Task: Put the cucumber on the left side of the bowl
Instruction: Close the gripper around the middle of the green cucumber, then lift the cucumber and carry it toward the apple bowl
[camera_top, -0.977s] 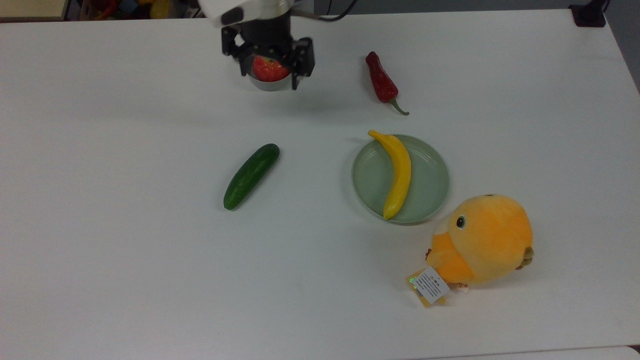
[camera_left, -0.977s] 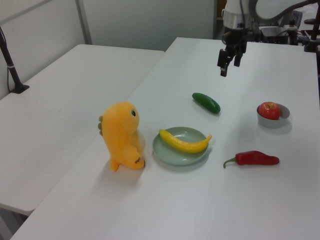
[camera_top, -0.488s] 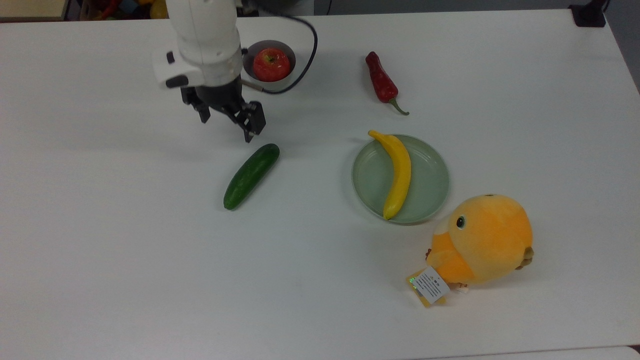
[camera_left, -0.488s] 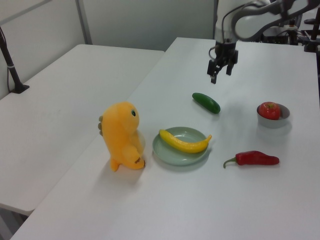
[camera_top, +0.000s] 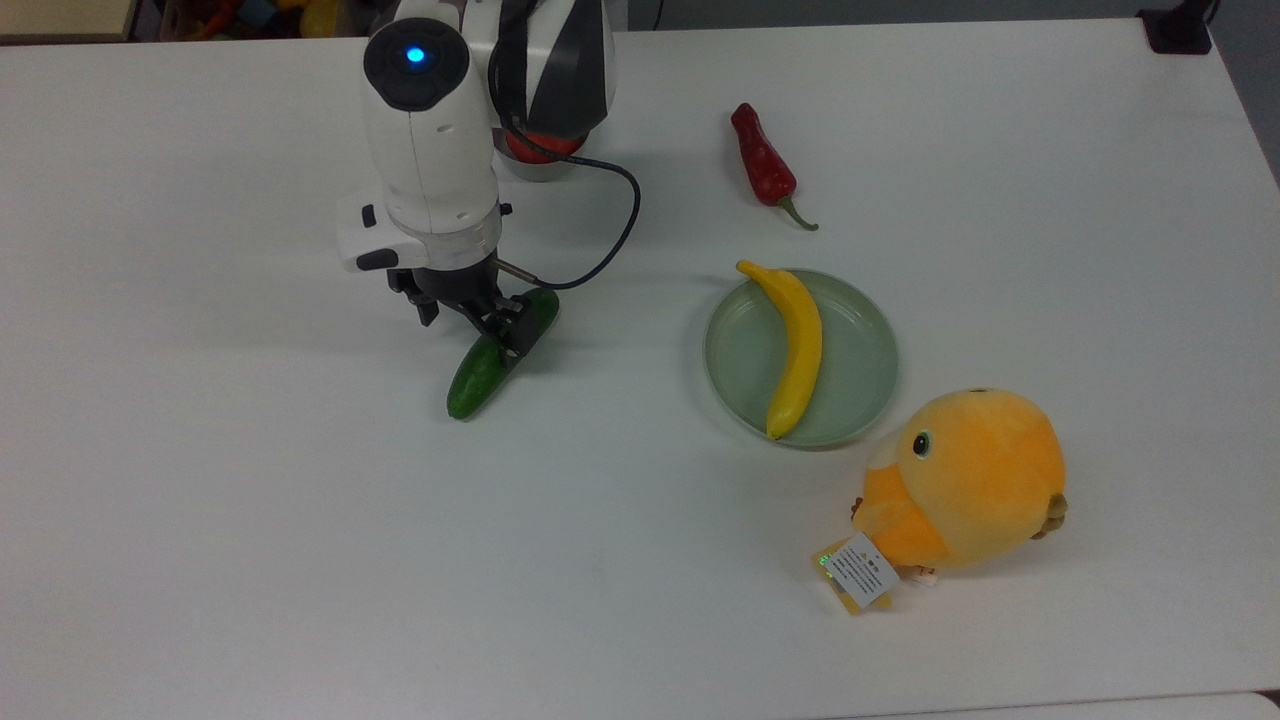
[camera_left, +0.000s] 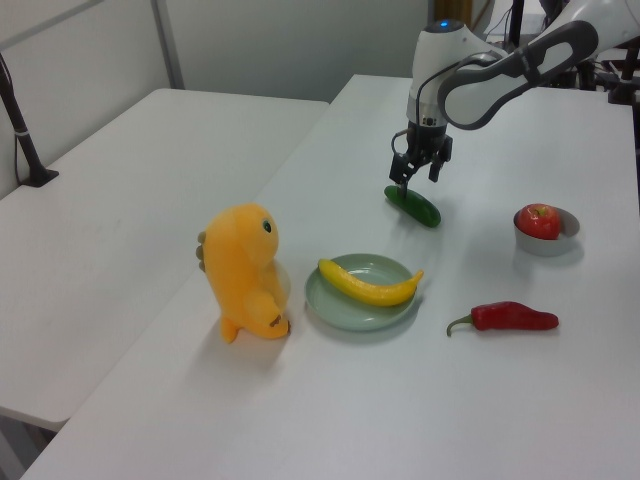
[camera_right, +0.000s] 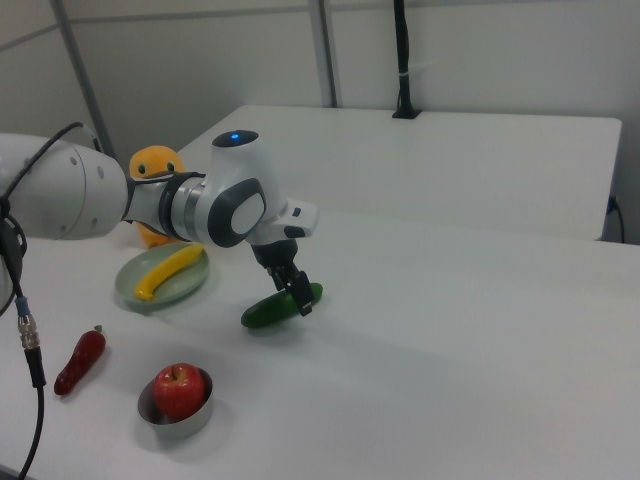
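The dark green cucumber lies slanted on the white table, also seen in the left view and the right view. My gripper is low over the cucumber's middle, open, with one finger on each side of it. Whether the fingers touch it I cannot tell. The small grey bowl holds a red apple and is partly hidden behind the arm in the top view. It stands in plain sight in the left view and the right view.
A red chili pepper lies at the top view's upper right. A pale green plate carries a banana. An orange plush toy stands beside the plate. The arm's cable loops above the cucumber.
The gripper has travelled from above the bowl down to the cucumber and lowered around it. The cucumber, bowl and other things have stayed where they were.
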